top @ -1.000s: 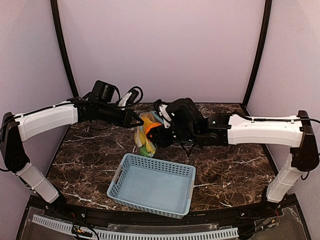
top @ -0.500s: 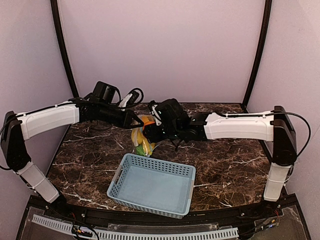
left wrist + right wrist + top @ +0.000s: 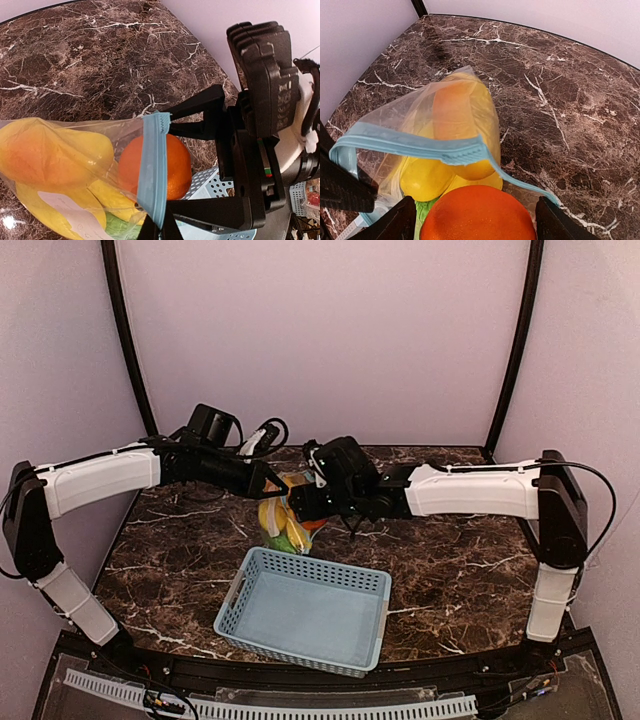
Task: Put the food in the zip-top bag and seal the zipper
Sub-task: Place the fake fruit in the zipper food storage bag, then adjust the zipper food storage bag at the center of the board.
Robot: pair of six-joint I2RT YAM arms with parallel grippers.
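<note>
The clear zip-top bag [image 3: 281, 521] hangs above the marble table with my left gripper [image 3: 160, 231] shut on its light blue zipper [image 3: 152, 170]. Yellow fruits [image 3: 427, 177] and the green pod [image 3: 422, 210] lie inside it. The round orange [image 3: 477, 215] sits in the bag's open mouth, against the yellow fruits. My right gripper [image 3: 475, 222] is open around the orange, its black fingers close on either side, a sliver of gap showing on the left. One side of the zipper [image 3: 415, 145] arches over the mouth and the other side runs under the orange.
A light blue perforated basket [image 3: 250, 585] stands empty on the table just in front of the hanging bag, below both grippers. The two arms meet above the table's back middle. Purple walls close in the back and sides.
My right arm has reached further left, bringing the orange into the bag's mouth, and its jaws have widened. The bag has shifted slightly left and lower. The left gripper holds as before.
</note>
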